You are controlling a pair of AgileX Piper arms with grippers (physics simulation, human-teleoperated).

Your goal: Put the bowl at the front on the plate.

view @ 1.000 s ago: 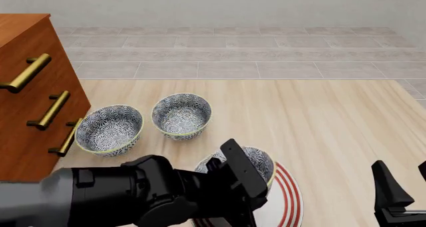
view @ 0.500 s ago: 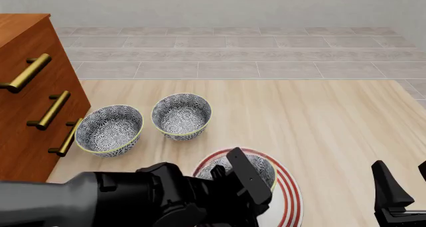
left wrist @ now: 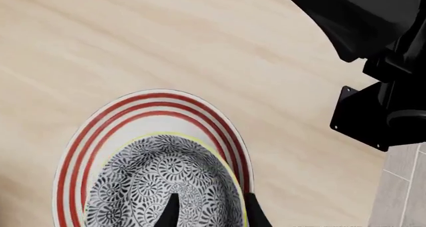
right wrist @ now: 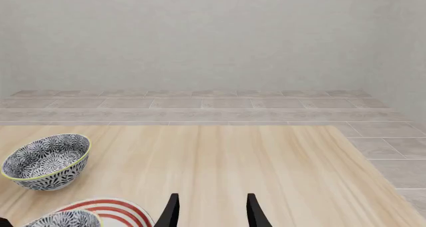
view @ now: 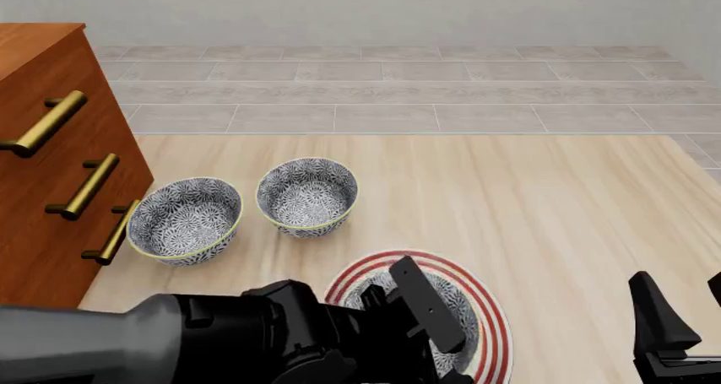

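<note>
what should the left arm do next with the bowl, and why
Probably open the left gripper and lift straight up. The bowl appears to sit inside the red rings of the plate, roughly centred, with the fingers straddling its rim. Whether it fully rests on the plate cannot be told, so ease off slowly. The right gripper is open and away.

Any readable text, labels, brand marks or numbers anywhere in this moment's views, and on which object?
None. The bowl and plate carry only floral and red-ring patterns; the other two bowls, the drawer cabinet and the arms show no writing.
</note>
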